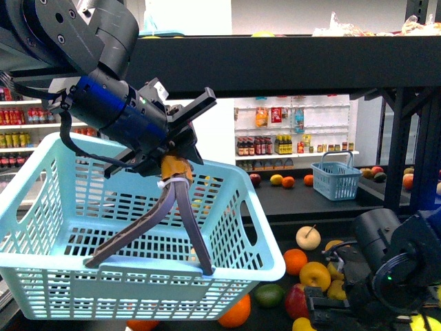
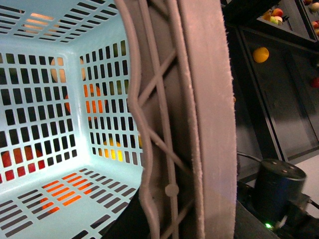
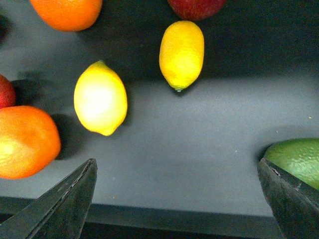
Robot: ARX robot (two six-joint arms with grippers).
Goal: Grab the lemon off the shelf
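Observation:
In the right wrist view the lemon (image 3: 100, 98), bright yellow with pointed ends, lies on the dark tray of the shelf (image 3: 199, 149). My right gripper (image 3: 177, 199) is open and empty, short of the lemon, near the tray's front rim; the lemon lies ahead and toward one finger (image 3: 70, 199). In the front view the right arm (image 1: 386, 272) reaches low over the fruit at the lower right. My left gripper (image 1: 172, 162) is shut on the grey handle (image 1: 176, 207) of the light blue basket (image 1: 103, 276) and holds it up at the left. The handle (image 2: 199, 124) fills the left wrist view.
A deeper yellow oval fruit (image 3: 181, 53), oranges (image 3: 25, 142) (image 3: 66, 12), a red fruit (image 3: 195, 6) and a green fruit (image 3: 296, 159) lie around the lemon. A small blue basket (image 1: 336, 176) stands on the far shelf. The upper tray (image 1: 275, 65) runs overhead.

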